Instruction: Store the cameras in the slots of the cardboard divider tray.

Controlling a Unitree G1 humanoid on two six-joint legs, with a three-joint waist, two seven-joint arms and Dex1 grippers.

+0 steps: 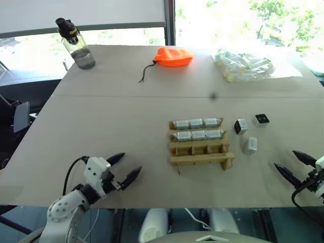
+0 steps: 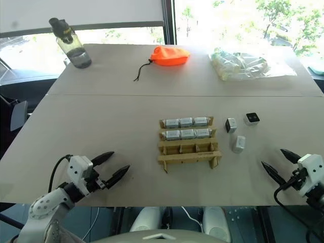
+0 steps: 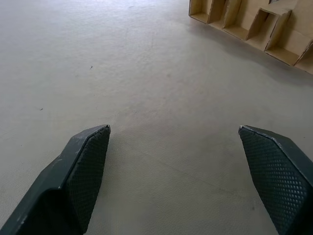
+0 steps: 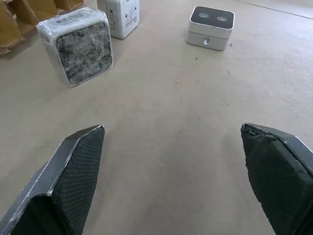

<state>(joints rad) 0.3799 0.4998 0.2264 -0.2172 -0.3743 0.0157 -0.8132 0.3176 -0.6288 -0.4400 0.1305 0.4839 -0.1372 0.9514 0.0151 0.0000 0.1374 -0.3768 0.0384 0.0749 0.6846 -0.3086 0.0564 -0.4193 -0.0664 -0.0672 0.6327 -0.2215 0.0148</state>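
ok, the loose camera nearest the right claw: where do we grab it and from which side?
Take the nearest loose camera across its two flat side walls, coming in low and nearly level from the right with the open right claw. It lies apart from the cardboard divider tray and the other two loose cameras, so both sides look free. Probably the easiest grip.

A wide pale grey-beige table point(image 1: 111, 116) fills the scene, with a thin seam point(image 1: 152, 95) running across it from 9 o'clock to 3 o'clock. Beyond its far edge at 12 o'clock stand large windows point(image 1: 238, 20) split by a dark upright frame point(image 1: 169, 23), bright daylight and green trees point(image 2: 283, 20) outside. A pale roller blind point(image 1: 81, 15) covers the upper pane at 11 o'clock.
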